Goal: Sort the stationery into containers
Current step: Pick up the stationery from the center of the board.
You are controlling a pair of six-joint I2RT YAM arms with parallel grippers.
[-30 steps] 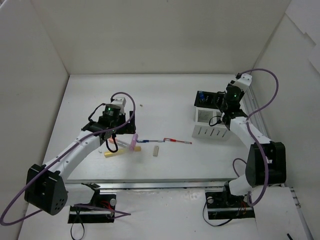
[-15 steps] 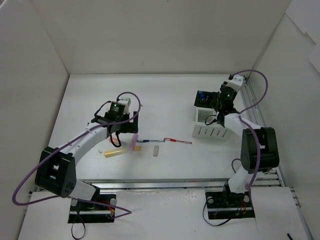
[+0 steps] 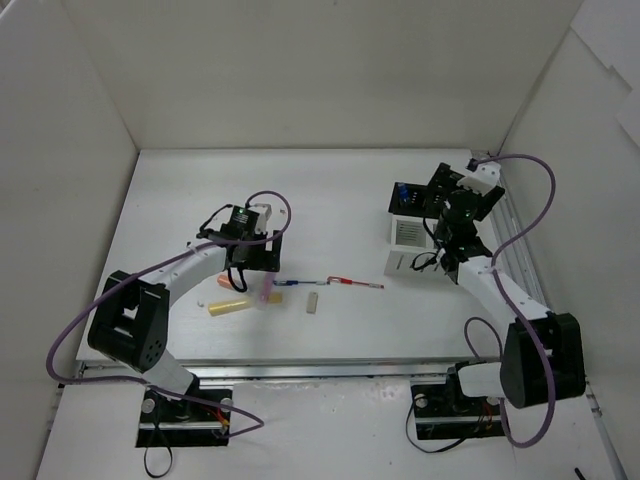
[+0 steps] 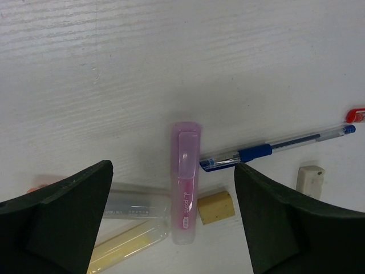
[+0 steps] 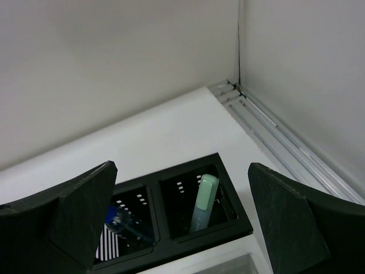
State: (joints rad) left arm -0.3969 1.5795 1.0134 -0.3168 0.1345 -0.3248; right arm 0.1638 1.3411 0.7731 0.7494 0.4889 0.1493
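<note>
Since right fingers (image 5: pixel 63 222) spread, green marker (image 5: pixel 204 201) stands free.

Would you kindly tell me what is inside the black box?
The black box holds a pale green marker leaning in the compartment nearer the rail, and a blue-capped item in the other. A finger covers that compartment's outer part, so anything there is hidden.

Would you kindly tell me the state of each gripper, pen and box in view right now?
Left gripper, open, empty, over the pink marker.
Right gripper, open, empty, above the black box.
Pink marker, capped, lying across the yellow marker.
Blue pen, lying flat on the table.
Green marker, leaning upright in the black box.
Black box, upright, both compartments occupied.
</note>
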